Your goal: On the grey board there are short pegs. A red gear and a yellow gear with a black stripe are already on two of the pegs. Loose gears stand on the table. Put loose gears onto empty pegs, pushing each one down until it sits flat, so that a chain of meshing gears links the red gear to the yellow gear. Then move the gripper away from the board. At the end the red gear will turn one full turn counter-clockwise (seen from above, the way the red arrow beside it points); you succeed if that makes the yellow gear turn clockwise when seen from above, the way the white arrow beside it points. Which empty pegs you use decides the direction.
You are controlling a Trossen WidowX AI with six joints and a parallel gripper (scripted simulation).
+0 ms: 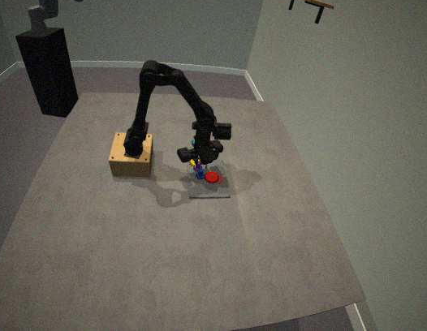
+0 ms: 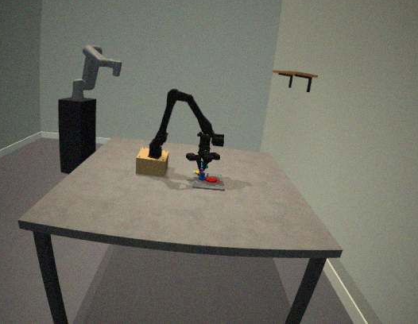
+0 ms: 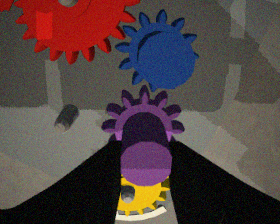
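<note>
My gripper [image 1: 199, 162] [image 2: 202, 168] [image 3: 145, 151] is shut on the knob of the purple gear [image 3: 145, 112] and holds it over the grey board [image 1: 208, 193] [image 2: 209, 187]. The blue gear [image 1: 200, 174] [image 2: 202, 176] [image 3: 167, 60] is on the board beside the red gear [image 1: 212, 177] [image 2: 211, 179] [image 3: 75, 30], their teeth close together. In the wrist view the purple gear appears between the blue gear and the yellow gear [image 1: 191, 162] [image 2: 196, 172] [image 3: 147, 194], partly covering the yellow one. An empty peg [image 3: 66, 118] stands left of the purple gear. Whether the purple gear touches a peg is hidden.
A teal gear [image 1: 193, 142] stands behind the gripper, mostly hidden by it. The arm's wooden base block [image 1: 131, 165] [image 2: 152, 165] is left of the board. The white arrow [image 3: 142, 215] curves beside the yellow gear.
</note>
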